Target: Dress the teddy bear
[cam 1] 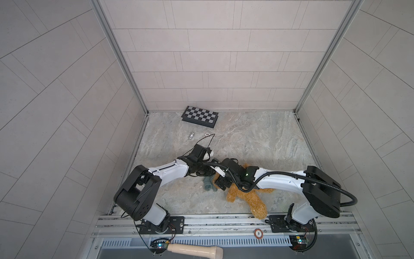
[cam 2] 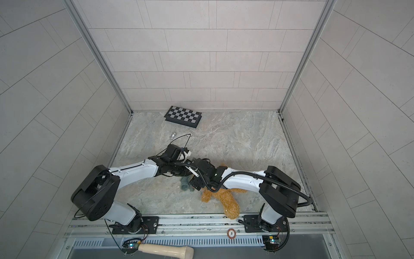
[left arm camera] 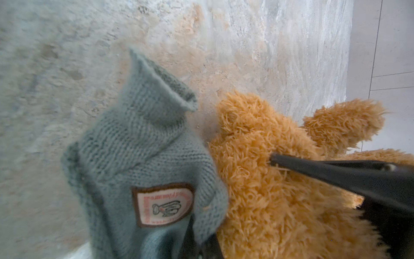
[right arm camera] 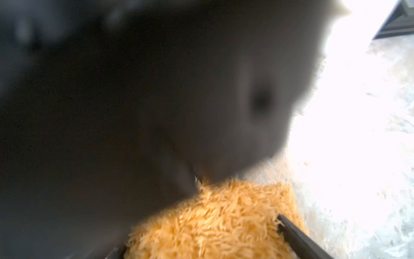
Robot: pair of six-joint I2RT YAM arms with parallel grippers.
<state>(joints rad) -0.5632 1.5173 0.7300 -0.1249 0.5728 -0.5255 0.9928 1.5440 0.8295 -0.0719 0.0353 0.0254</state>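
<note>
Teddy bear (cam 1: 246,198) lay bare at the near edge of the table (cam 1: 257,139), right gripper (right arm camera: 201,242) spread wide over its fur, left gripper (left arm camera: 201,245) clamped on the knitted sweater (left arm camera: 143,145) against its head; I judged nothing was on yet, dressing barely started

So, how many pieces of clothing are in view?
1: a grey-blue knitted sweater, against the teddy bear, left of it in both top views. More may be hidden.
</note>
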